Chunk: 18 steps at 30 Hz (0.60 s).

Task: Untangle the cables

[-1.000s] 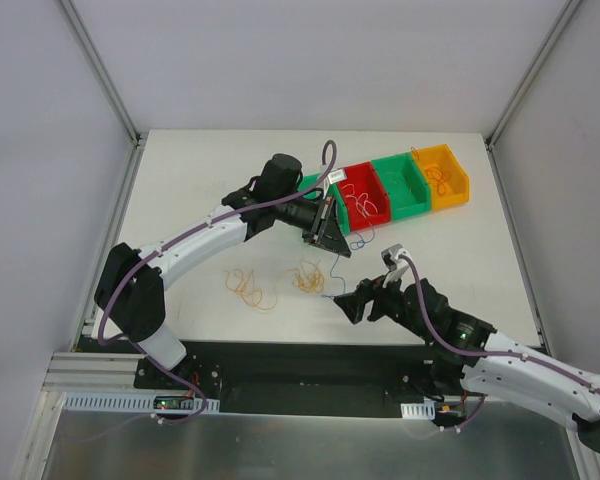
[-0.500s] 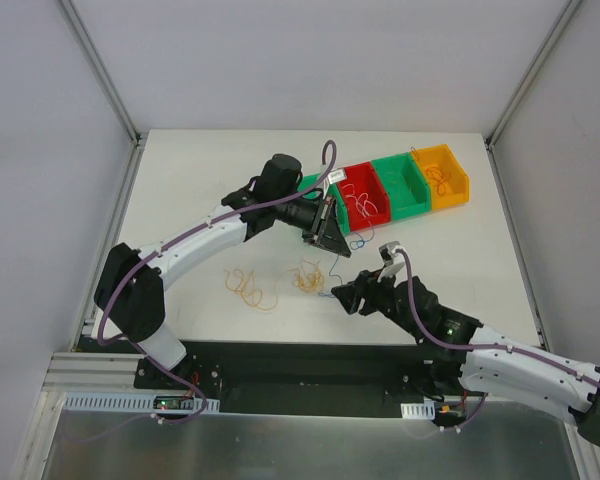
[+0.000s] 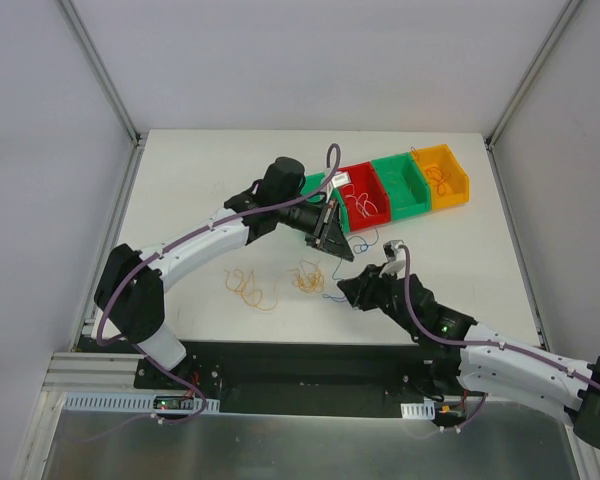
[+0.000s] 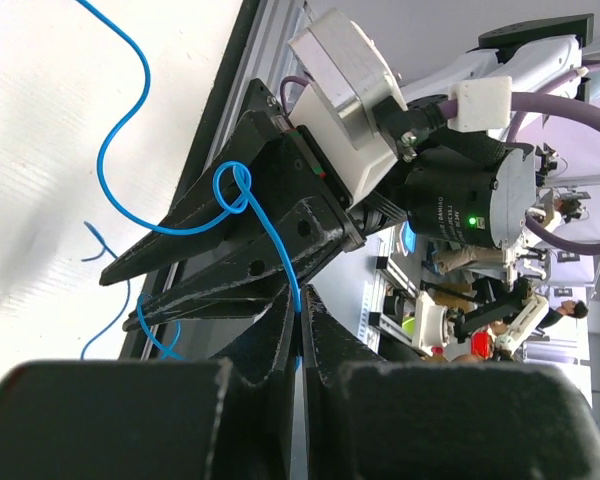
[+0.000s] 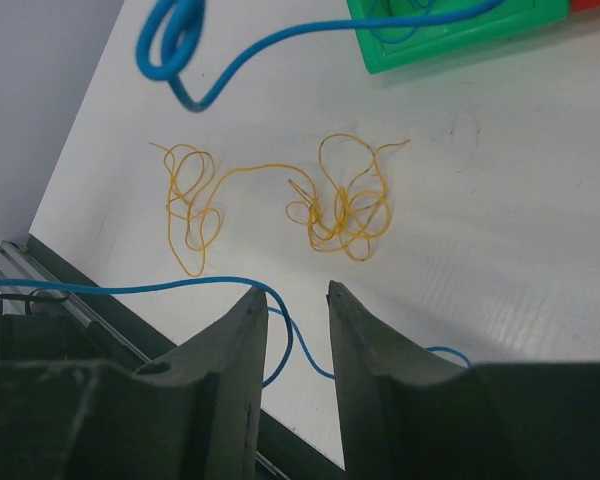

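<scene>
The blue cable (image 4: 232,190) hangs stretched between the two arms above the near middle of the table (image 3: 195,180). In the left wrist view one end runs down into the left claw (image 4: 302,320), whose fingers are pressed together on the strand. From there the cable rises to a small loop lying against the upper finger of the right claw (image 4: 130,295), then curves away over the white surface.

In the right wrist view the right claw (image 5: 292,295) has its fingers apart, and the blue strand crosses the gap near the tips without being pinched.

Two loose orange-yellow cables lie flat on the table beyond it: a tangled curl (image 5: 342,210) and a longer looped one (image 5: 188,200), joined by a thin strand.

From above, the left claw (image 3: 338,248) sits just beside the red bin (image 3: 380,212). A green bin (image 3: 420,200) and an orange bin (image 3: 460,190) stand in the same row, each holding curled wires.
</scene>
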Each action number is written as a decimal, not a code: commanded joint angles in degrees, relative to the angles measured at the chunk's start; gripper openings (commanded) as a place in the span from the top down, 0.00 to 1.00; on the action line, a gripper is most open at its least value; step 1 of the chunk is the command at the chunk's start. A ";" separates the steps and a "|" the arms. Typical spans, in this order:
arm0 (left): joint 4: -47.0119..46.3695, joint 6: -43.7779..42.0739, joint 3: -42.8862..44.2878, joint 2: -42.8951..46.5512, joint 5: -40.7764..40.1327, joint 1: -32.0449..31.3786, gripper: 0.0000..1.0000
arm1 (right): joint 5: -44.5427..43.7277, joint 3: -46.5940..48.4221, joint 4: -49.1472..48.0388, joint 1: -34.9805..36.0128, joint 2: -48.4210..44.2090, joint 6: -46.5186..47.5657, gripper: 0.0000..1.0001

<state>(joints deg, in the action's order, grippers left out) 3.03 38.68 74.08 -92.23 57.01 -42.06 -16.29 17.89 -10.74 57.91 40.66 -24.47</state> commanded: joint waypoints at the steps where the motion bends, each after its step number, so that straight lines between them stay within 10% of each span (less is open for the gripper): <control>1: -2.85 0.35 -0.61 3.19 2.14 -0.56 1.00 | -0.23 0.39 -3.32 -0.60 0.73 -1.55 0.70; 7: -2.85 0.43 -0.78 3.54 1.87 -0.56 1.00 | -0.31 0.04 -2.45 -1.04 -1.72 -1.11 0.99; 18: -2.85 0.79 -0.96 2.84 1.79 -0.83 1.00 | -4.89 -0.75 3.44 -2.27 -14.38 -1.55 1.00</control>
<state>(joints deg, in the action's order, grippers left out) 2.02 39.62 73.34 -90.96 57.01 -42.06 -18.35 16.99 -8.19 56.03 28.77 -25.50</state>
